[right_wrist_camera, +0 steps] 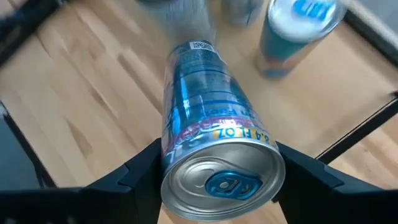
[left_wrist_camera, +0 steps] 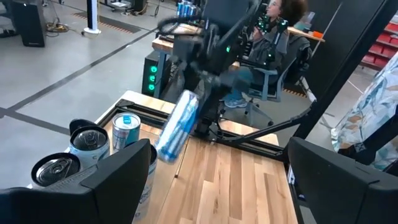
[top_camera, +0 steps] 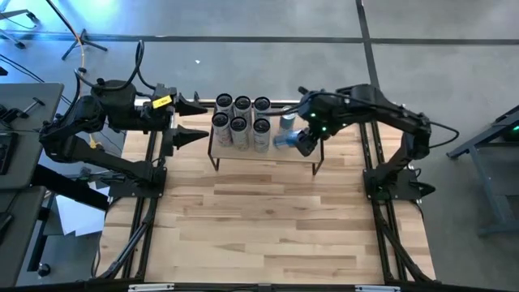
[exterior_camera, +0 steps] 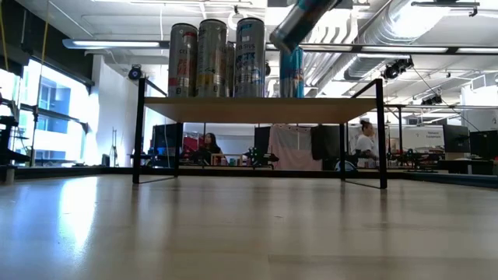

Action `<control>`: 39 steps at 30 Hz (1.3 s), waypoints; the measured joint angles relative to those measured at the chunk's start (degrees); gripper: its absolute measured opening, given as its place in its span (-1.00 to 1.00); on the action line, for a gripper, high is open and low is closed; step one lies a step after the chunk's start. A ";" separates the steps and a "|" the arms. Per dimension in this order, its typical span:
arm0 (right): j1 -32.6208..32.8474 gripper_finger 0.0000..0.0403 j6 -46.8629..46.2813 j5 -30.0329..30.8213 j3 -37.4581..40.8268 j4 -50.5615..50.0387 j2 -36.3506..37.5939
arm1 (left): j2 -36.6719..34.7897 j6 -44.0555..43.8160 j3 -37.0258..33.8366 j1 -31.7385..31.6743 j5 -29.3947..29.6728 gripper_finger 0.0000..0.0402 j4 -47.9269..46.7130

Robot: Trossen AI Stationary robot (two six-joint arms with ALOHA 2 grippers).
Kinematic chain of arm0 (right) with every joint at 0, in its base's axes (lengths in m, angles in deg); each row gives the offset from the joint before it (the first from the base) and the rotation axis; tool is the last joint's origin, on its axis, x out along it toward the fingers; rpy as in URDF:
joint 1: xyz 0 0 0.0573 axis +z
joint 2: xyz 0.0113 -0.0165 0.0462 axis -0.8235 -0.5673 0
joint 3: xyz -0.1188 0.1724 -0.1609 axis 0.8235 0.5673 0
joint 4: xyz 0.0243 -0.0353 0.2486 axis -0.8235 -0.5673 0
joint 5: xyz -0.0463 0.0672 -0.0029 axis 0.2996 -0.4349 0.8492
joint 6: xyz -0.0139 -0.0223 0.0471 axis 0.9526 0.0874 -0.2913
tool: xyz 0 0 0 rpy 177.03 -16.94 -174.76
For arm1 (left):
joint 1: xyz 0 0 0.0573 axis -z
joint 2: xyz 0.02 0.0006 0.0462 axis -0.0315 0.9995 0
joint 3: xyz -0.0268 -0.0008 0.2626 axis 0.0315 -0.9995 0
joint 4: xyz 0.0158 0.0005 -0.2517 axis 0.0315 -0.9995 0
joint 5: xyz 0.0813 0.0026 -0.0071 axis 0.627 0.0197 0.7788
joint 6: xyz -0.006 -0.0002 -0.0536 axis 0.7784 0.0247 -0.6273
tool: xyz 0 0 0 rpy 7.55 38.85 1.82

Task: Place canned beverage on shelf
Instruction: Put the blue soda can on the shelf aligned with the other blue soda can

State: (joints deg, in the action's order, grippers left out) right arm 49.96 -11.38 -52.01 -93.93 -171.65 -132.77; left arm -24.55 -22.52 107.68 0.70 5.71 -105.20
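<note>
Starting on your left, the left gripper (top_camera: 195,120) waits at the shelf's left end with its fingers spread wide and nothing between them. It is the farther arm from the work, so leave it where it is.

Next along, the shelf (top_camera: 302,154) carries a cluster of upright silver cans (top_camera: 241,123) over its left and middle part. Just to their right stands one upright blue can (top_camera: 287,122), near the back edge. To the right of that blue can the wood top looks bare, so that is where you have room.

On your right, the right gripper (top_camera: 302,139) holds the can you are placing. The held can (right_wrist_camera: 208,130) sits clamped between the two fingers near its lid end, and it hangs in the air above the shelf's right part, not touching the wood.

What matters is its tilt. In the low view the held can (exterior_camera: 299,22) slants, its long axis well off vertical, with the gripped lid end higher and the base pointing down and toward the standing cans. Before you lower, I judge you need to bring that axis upright and keep the base clear of the blue can just beside it.
</note>
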 joint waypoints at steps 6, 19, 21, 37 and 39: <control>-2.69 0.15 1.37 -2.37 5.62 0.06 -0.03 | 1.43 -1.43 0.07 0.02 0.07 0.75 -0.39; -6.17 0.15 4.93 -5.72 10.10 0.02 -0.03 | 9.50 -2.68 0.02 0.03 -2.10 0.75 -2.45; -6.19 0.15 5.37 -5.61 10.10 0.02 -0.03 | 11.11 -2.58 0.02 0.33 -2.10 0.75 -2.33; -6.16 0.15 10.11 -7.99 10.10 0.00 0.13 | 26.21 3.80 -0.02 7.71 9.86 0.75 3.05; -6.16 0.15 10.77 -7.99 10.10 0.01 0.46 | 27.73 4.19 -0.04 7.76 10.24 0.75 4.81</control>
State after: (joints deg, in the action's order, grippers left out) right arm 43.80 -0.61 -60.01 -83.83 -171.65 -132.31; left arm 3.18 -18.33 107.64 8.46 15.94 -100.38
